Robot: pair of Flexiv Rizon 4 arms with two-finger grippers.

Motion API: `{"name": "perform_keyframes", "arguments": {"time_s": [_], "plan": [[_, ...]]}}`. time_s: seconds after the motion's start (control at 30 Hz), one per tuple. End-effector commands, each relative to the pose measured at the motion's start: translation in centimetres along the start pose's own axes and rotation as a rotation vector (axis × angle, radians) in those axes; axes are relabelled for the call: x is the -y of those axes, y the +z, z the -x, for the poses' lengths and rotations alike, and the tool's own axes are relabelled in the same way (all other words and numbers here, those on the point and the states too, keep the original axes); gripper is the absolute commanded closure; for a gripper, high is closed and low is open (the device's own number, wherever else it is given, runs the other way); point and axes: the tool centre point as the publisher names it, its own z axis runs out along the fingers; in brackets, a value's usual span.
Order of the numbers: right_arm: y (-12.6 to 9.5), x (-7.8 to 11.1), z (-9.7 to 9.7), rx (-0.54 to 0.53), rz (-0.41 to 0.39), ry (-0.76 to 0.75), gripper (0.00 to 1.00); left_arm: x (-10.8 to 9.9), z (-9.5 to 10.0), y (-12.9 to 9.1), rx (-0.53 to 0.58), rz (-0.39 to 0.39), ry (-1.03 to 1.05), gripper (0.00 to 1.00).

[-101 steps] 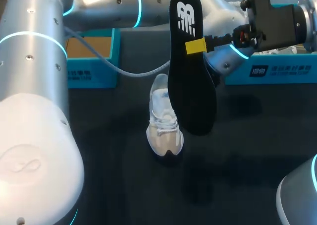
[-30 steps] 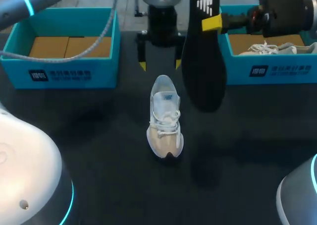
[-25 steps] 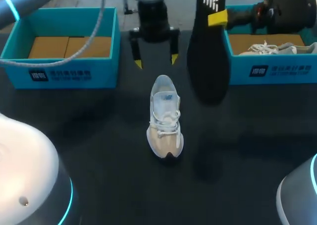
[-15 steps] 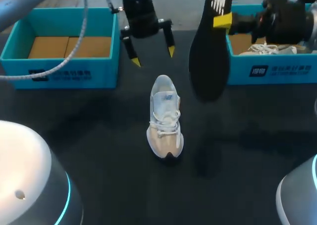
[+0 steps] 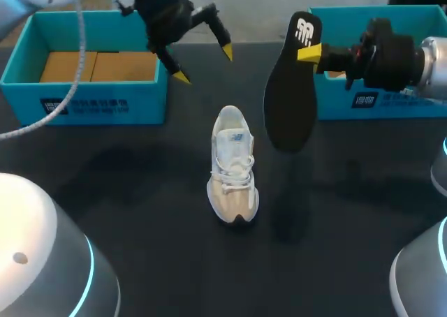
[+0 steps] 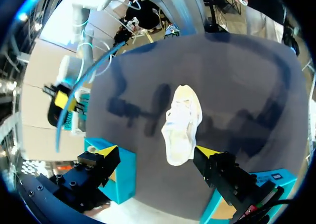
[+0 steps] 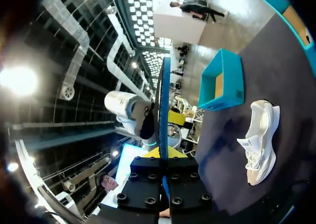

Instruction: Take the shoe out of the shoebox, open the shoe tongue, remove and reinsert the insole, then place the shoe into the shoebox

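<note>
Presently, left to right: left shoebox (image 5: pixel 84 93), upper left, printed label not read; left gripper (image 5: pixel 202 63), upper centre, fingers apart, empty; shoe (image 5: pixel 232 165), centre, upright on table (image 5: pixel 140 212), likely light, soft-uppered, best grasped at heel collar; insole (image 5: pixel 288 107), right of centre, thin, probably floppy, white logo; right gripper (image 5: pixel 311 52) clamps its heel end.

The left jaws stand wide apart over the dark worktop (image 6: pixel 237 86); the white shoe (image 6: pixel 181 124) lies ahead, nearer one yellow tip.

The shoe (image 5: pixel 232 170) looks like soft pale mesh cloth, the insole (image 5: pixel 288 107) matt black foam, the shoebox (image 5: pixel 98 102) smooth teal cardboard, the table (image 5: pixel 140 212) matt and dark.
</note>
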Motion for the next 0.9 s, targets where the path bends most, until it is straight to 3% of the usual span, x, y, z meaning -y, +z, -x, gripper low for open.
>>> {"name": "perform_keyframes", "arguments": {"time_s": [0.03, 0.47, 0.9], "plan": [[0.7, -2.0, 0.1, 0.004, -0.057, 0.038, 1.00, 1.6, -1.0, -0.8, 0.430, 0.022, 0.033, 0.00], [2.9, -5.1, 0.4, 0.034, -0.077, 0.211, 1.00, 3.7, 1.0, -2.3, 0.745, 0.003, 0.169, 0.00], [6.5, -5.7, 0.9, 0.045, -0.085, 0.276, 1.00, 4.5, 2.9, -2.4, 0.844, -0.007, 0.239, 0.00]]}}
